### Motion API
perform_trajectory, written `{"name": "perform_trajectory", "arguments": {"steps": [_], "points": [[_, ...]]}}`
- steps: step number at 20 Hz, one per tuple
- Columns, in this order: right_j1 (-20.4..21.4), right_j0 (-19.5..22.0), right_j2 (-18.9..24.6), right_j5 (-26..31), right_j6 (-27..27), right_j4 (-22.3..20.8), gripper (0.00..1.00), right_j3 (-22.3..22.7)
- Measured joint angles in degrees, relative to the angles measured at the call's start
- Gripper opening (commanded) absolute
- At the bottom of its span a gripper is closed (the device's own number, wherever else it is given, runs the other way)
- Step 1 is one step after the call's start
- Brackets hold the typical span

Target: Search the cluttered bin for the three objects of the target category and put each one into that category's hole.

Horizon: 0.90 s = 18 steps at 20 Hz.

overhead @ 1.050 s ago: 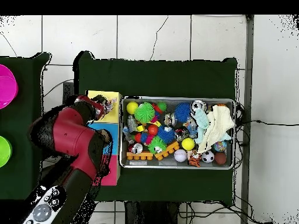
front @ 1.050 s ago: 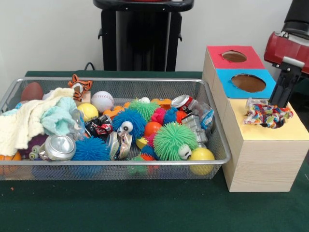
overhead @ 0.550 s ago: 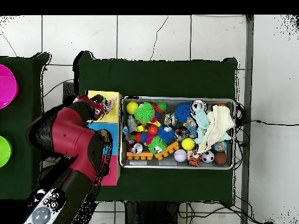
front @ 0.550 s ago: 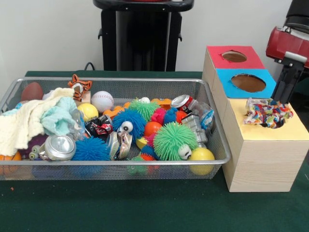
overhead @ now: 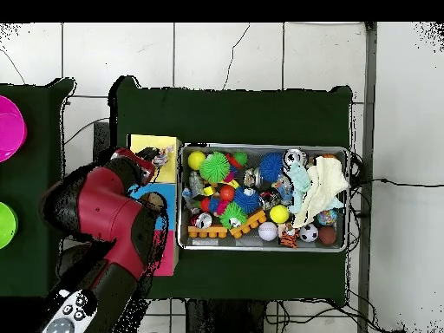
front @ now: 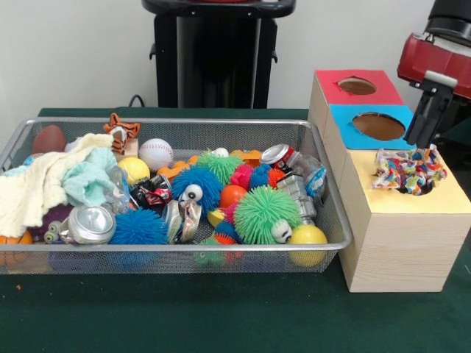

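Over the yellow hole, crumpled patterned cloth sits half in; gripper (front: 425, 126) just above, grip state unclear. Bin (front: 333, 243) packed with balls, cans; overhead shows part of the cloth beside the gripper.

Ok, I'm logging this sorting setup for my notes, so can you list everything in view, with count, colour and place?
Wire mesh bin: one, silver, on the green table.
Sorting box: one, wooden, beside the bin; red, blue and yellow tops, each with a hole.
Patterned cloth: one, multicoloured, lying on the yellow top and partly over its hole.
Spiky balls: several, green, blue and pink, mid-bin.
Crushed cans: several, silver and red, scattered in the bin.
Baseball: one, white, at the bin's back.
Cloths: cream and light blue, at one end of the bin.
Tiger toy: one, orange, on the back rim.
Smooth yellow balls: two, in the bin.
Gripper: one, black, above the patterned cloth.
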<state>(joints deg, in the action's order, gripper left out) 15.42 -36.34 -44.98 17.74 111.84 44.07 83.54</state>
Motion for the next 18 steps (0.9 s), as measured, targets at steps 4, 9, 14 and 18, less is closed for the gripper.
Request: {"name": "perform_trajectory", "arguments": {"steps": [4,9,14,18], "points": [[0.01,-0.40,0.01,0.00,0.00,-0.01,0.00,0.71],[-0.02,-0.58,0.13,0.00,0.00,0.01,0.00,0.95],[-0.22,-0.93,0.25,0.00,0.01,0.04,0.00,1.10],[-0.54,-1.33,0.39,-0.01,0.01,0.09,0.00,1.25]]}}
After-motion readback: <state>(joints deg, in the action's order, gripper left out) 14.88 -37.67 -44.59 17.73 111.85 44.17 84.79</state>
